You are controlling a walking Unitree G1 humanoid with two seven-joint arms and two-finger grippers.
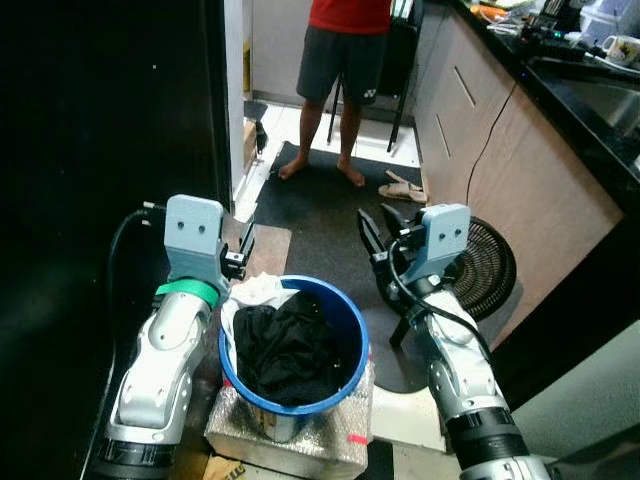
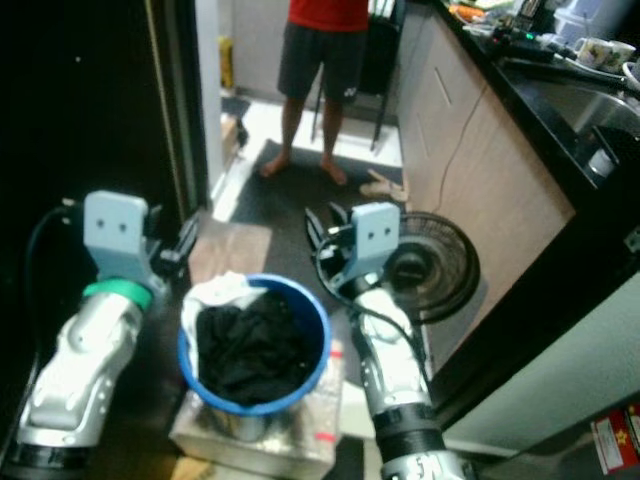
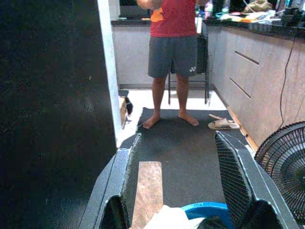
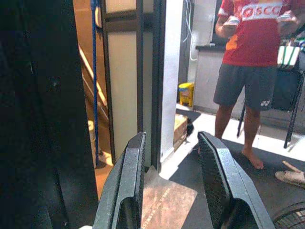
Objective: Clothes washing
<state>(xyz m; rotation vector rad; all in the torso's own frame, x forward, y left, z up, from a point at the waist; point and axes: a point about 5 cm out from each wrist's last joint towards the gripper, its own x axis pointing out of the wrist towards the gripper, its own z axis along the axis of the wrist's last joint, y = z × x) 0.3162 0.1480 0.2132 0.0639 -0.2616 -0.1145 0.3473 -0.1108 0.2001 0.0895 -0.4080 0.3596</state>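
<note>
Nearest of all, between the two silver arms, sits a blue bucket [image 1: 352,330] holding a heap of black clothes [image 1: 290,345] with a bit of white cloth [image 1: 262,290] at its far left rim; it rests on a block wrapped in bubble film [image 1: 330,440] on the floor. Along the left stands a large dark door [image 1: 100,130], and along the right runs a black counter [image 1: 600,120] over pale wooden cabinet fronts, with a white mug [image 1: 622,48] and other clutter on top (too small to tell apart). A dark mat [image 1: 320,215] covers the floor beyond the bucket, and a person [image 1: 345,50] in a red shirt and grey shorts stands barefoot at its far end, a pair of sandals [image 1: 403,187] lying just to the right. A black round fan [image 1: 488,268] leans low by the cabinets, near the right arm. The left tool [image 1: 240,252] hovers just past the bucket's far left rim, fingers spread wide and holding nothing. The right tool [image 1: 377,238] is raised to the right of the bucket, its fingers likewise apart and empty.
</note>
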